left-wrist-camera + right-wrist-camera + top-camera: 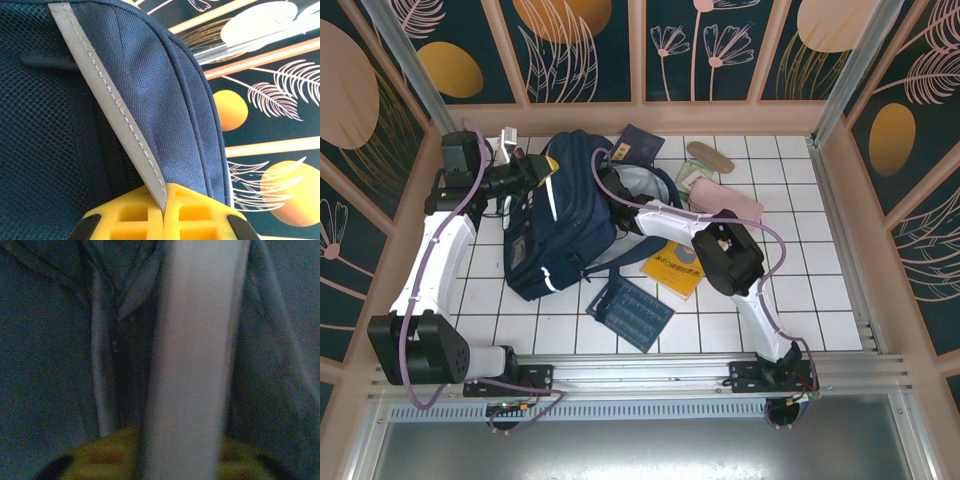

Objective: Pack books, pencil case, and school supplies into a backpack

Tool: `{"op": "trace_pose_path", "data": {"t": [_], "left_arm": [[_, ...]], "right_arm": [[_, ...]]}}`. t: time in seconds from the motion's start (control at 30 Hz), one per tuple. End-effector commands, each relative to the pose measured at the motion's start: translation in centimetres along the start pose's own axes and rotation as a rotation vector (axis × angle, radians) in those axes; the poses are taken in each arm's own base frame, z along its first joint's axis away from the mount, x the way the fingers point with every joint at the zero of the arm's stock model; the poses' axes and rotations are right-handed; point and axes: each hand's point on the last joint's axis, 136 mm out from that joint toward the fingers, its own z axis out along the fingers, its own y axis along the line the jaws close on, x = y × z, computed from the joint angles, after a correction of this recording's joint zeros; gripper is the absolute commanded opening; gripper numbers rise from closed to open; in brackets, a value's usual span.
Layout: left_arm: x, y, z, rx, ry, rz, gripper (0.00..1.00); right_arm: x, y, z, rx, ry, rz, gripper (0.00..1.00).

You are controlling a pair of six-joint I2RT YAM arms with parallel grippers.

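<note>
Pinches the backpack (pixel 565 220) by its white stripe (pixel 120 115) with the left claw (pixel 163 212), fingers pressed together on the fabric at the bag's far-left edge, apparently propping the mouth open. Reaches deep into that mouth with the right claw (pixel 182 455), yellow fingers (pixel 92 460) either side of a pale flat band (pixel 195 340), perhaps a book's edge; cannot tell in the dim view whether clamped on it or parted. Risks dragging that thing back out on withdrawal with a half-loosened grip, or snagging a finger on the lining. Risks a collapsed mouth too, given any slip of the thin stripe. Leaves unpacked the yellow book (pixel 675 268) and blue book (pixel 630 312) just near of the backpack, the navy booklet (pixel 640 143) at its far edge, the pink pouch (pixel 725 205), tan oval (pixel 710 155) and green pack (pixel 687 182) to its right.
</note>
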Motion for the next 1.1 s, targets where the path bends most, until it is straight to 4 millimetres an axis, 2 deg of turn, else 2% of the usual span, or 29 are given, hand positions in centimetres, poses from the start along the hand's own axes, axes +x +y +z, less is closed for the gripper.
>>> {"op": "trace_pose_path", "data": {"t": [0.0,0.07,0.13,0.23,0.3,0.43,0.53,0.63,0.77,0.83,0.93,1.03,1.07], "left_arm": [[-1.4,-2.7,-1.5,0.033,-0.067,0.133,0.0],[-1.2,-2.1,-1.4,0.023,-0.067,0.128,0.0],[-0.9,-1.7,-1.3,0.019,-0.064,0.122,0.0],[-0.7,-1.0,-1.2,0.004,-0.068,0.117,0.0],[-0.6,-0.9,-1.2,0.002,-0.067,0.115,0.0],[-0.9,-0.6,-1.5,-0.033,-0.087,0.122,0.0],[-1.5,0.8,-1.9,-0.117,-0.126,0.119,0.0],[-2.2,2.5,-2.3,-0.19,-0.173,0.103,0.0],[-3.0,6.1,-2.2,-0.309,-0.234,0.105,0.0],[-2.4,8.3,-1.3,-0.329,-0.214,0.071,0.0],[-0.7,10.6,0.7,-0.354,-0.173,0.056,0.1],[1.2,11.9,2.8,-0.396,-0.1,0.093,0.16],[1.6,12.3,3.1,-0.401,-0.086,0.092,0.22]], "right_arm": [[0.9,-1.1,-0.7,-0.04,0.053,-0.08,0.57],[0.6,2.5,-2.9,-0.146,0.026,-0.152,0.71],[0.2,5.6,-5.4,-0.251,-0.004,-0.206,0.8],[-0.9,7.7,-8.6,-0.306,-0.066,-0.23,0.92],[-1.9,7.5,-10.0,-0.3,-0.101,-0.206,0.98],[-3.4,4.8,-11.7,-0.228,-0.154,-0.121,0.99],[-4.3,2.9,-13.5,-0.156,-0.203,-0.099,0.99],[-5.4,1.6,-16.3,-0.074,-0.269,-0.099,0.98],[-6.4,0.5,-21.3,0.057,-0.38,-0.154,0.96],[-6.2,-0.4,-23.9,0.106,-0.429,-0.167,0.96],[-5.8,-3.5,-27.5,0.178,-0.495,-0.104,0.95],[-4.5,-7.3,-29.6,0.187,-0.498,-0.024,0.92],[-4.0,-8.3,-29.9,0.195,-0.488,-0.01,0.92]]}}
